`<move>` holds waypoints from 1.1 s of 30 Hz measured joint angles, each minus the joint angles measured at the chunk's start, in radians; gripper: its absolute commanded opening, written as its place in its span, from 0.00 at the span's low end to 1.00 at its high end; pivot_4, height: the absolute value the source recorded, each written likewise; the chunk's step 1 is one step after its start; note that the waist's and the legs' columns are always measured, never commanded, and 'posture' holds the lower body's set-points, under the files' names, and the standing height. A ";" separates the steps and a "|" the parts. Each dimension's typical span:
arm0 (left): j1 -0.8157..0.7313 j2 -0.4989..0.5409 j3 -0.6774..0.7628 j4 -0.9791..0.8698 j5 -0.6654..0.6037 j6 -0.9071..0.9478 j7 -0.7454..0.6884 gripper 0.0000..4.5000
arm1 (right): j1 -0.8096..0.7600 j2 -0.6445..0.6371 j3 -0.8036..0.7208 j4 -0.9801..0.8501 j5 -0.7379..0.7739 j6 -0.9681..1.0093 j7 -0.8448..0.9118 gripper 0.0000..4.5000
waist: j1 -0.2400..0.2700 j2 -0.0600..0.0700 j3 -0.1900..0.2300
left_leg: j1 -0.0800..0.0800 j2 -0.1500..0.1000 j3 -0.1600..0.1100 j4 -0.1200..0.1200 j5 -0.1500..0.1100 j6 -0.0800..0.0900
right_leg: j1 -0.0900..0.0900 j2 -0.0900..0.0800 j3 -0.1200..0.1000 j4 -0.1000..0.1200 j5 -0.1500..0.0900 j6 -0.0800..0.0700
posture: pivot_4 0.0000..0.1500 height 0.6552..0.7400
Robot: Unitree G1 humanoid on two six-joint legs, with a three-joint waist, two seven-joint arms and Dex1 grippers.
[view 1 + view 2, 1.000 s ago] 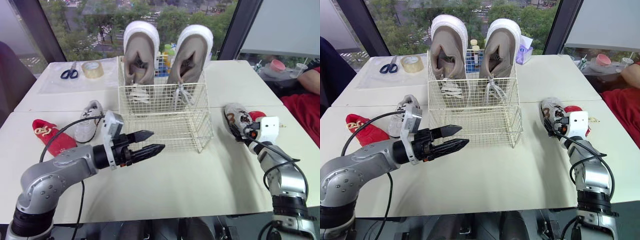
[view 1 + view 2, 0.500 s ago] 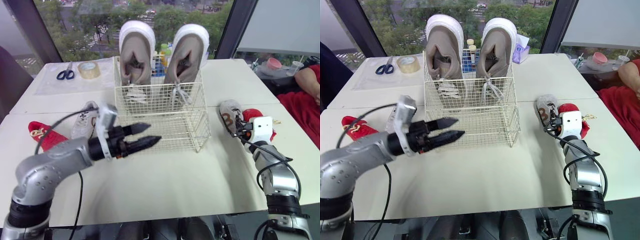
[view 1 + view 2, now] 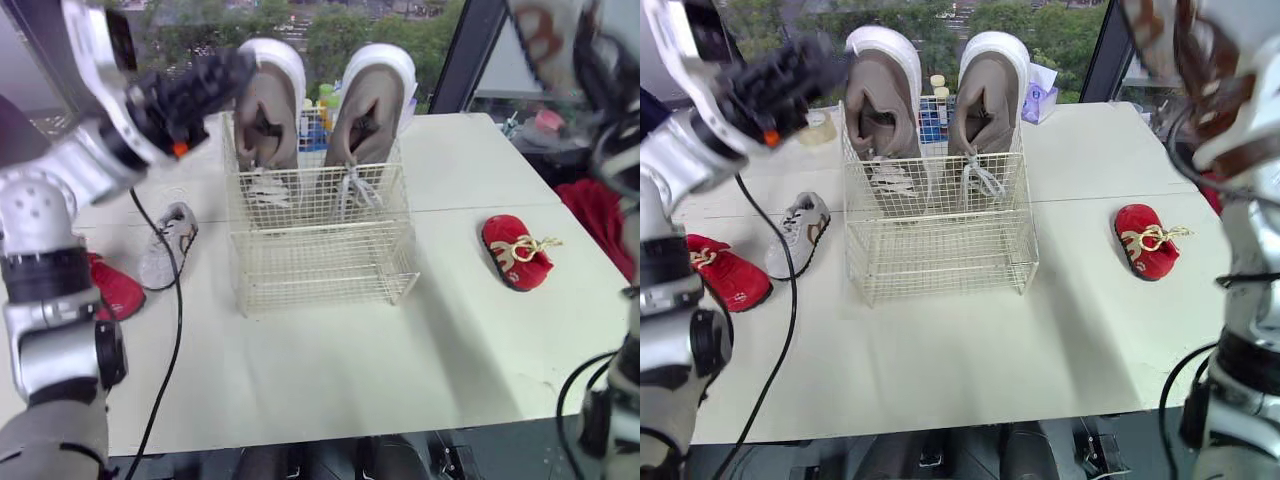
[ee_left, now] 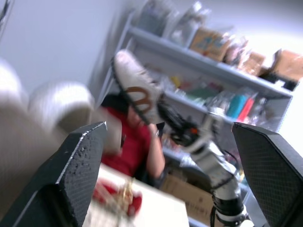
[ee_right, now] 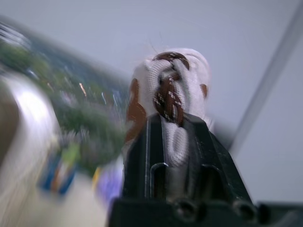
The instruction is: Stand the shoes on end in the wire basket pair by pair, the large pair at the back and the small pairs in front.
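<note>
A large beige pair (image 3: 270, 110) stands on end in the back of the white wire basket (image 3: 320, 265); its front section holds nothing. My right gripper (image 5: 173, 118) is raised high at the right, shut on a small white shoe with brown laces (image 5: 170, 90), also seen in the air (image 3: 543, 30). My left gripper (image 4: 169, 125) is up at the far left (image 3: 205, 80), open and holding nothing. Its mate, a second small white shoe (image 3: 165, 245), lies on the table left of the basket. One red shoe (image 3: 517, 250) lies at the right, another (image 3: 725, 275) at the left.
Small bottles and a blue box (image 3: 322, 120) stand behind the basket. A roll of tape (image 3: 818, 125) lies at the back left. A person in red (image 4: 135, 142) sits beyond the table's right end. The left arm's cable (image 3: 175, 320) hangs over the table.
My right gripper has closed on the small white shoe and lifted it off the table, high up. The left arm has swung up from the basket front and its jaws have spread wider.
</note>
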State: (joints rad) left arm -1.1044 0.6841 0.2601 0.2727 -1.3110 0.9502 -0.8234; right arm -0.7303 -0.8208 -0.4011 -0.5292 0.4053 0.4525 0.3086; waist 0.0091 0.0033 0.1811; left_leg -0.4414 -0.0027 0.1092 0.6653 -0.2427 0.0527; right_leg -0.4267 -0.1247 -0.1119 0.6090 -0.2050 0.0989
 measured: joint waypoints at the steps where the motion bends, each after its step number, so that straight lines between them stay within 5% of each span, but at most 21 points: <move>1: -0.041 -0.001 -0.006 0.063 0.031 -0.003 -0.037 0.99 | -0.035 -0.015 0.015 -0.020 0.005 0.001 0.012 0.00 | -0.001 -0.001 0.000 | 0.000 0.000 0.000 0.000 0.000 0.000 | 0.000 0.000 0.000 0.001 0.000 0.000 | 1.00 1.00; 8: -0.350 -0.018 -0.056 0.421 0.269 -0.085 -0.305 0.99 | -0.109 -0.064 0.184 -0.047 0.003 -0.051 0.173 0.00 | 0.000 -0.004 0.002 | -0.002 0.000 0.001 0.000 -0.001 0.001 | -0.001 0.000 0.000 -0.002 0.000 0.000 | 1.00 1.00; 20: -0.526 -0.077 -0.155 0.603 0.536 -0.086 -0.582 0.99 | -0.107 -0.014 0.308 0.031 -0.083 -0.269 0.327 0.00 | -0.005 -0.005 0.003 | -0.003 0.000 0.001 0.001 -0.001 0.002 | -0.001 0.000 0.000 -0.001 0.000 0.001 | 1.00 1.00; 24: -0.546 -0.087 -0.169 0.649 0.596 -0.085 -0.659 0.73 | -0.107 0.012 0.331 0.051 -0.107 -0.317 0.350 0.00 | -0.007 -0.005 0.003 | -0.003 0.000 0.001 0.001 -0.001 0.002 | -0.002 -0.001 0.000 0.000 -0.001 0.001 | 1.00 1.00; 30: -0.545 -0.074 -0.166 0.649 0.638 -0.038 -0.709 0.13 | -0.107 0.038 0.347 0.068 -0.130 -0.373 0.370 0.00 | -0.013 -0.005 0.003 | -0.003 0.000 0.001 0.001 -0.001 0.002 | -0.002 -0.001 0.000 0.001 -0.001 0.001 | 1.00 1.00; 33: -0.544 -0.072 -0.156 0.632 0.651 -0.023 -0.687 0.07 | -0.108 0.050 0.348 0.080 -0.138 -0.384 0.377 0.00 | -0.019 -0.005 0.003 | -0.003 0.000 0.001 0.002 -0.001 0.002 | -0.002 -0.001 0.000 0.001 -0.001 0.001 | 1.00 1.00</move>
State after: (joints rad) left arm -1.6479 0.6124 0.1046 0.9051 -0.6603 0.9269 -1.5108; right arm -0.8385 -0.7710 -0.0533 -0.4494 0.2670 0.0686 0.6858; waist -0.0095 -0.0017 0.1840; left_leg -0.4440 -0.0027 0.1103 0.6669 -0.2433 0.0546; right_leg -0.4285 -0.1259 -0.1121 0.6105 -0.2057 0.0999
